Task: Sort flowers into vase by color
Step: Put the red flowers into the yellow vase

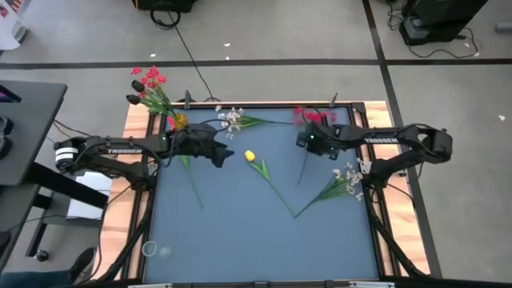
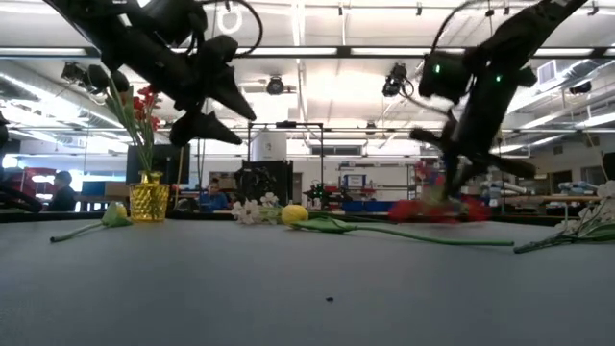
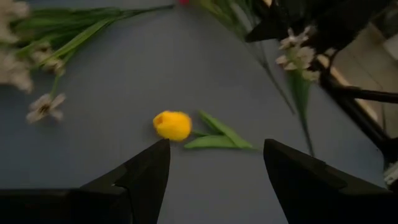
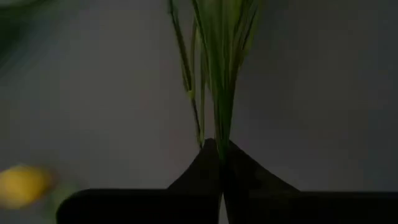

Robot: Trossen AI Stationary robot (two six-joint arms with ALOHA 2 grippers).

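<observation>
**Right gripper closed on the red flower's stem**

Between the closed jaws of the right gripper (image 4: 221,163) ran the thin green stem of the red flower (image 1: 314,117), pinched with leaves fanning out ahead of the fingertips. In the high view the blossom lay just beyond the gripper toward the table's far edge, and the stem trailed out on the near side of the jaws, so the long axis ran roughly far-to-near across the blue table (image 1: 240,232), head pointing away.

The left gripper (image 3: 214,163) hung with its jaws wide apart and nothing in them; the yellow tulip (image 3: 172,125) lay on the surface just ahead of the gap, its head toward the left arm and its stem running away toward the right arm's side. A yellow vase (image 2: 148,200) already carrying red blossoms stood at the far left corner, behind that gripper.

To do this step well, I judged the lift should go straight up and slowly, since the hold sat around mid-stem and the long free stem could swing or snag the white spray (image 1: 344,181) lying beside the right arm. Keeping the pinch firm and the stem hanging downward would ease threading it into the vase
</observation>
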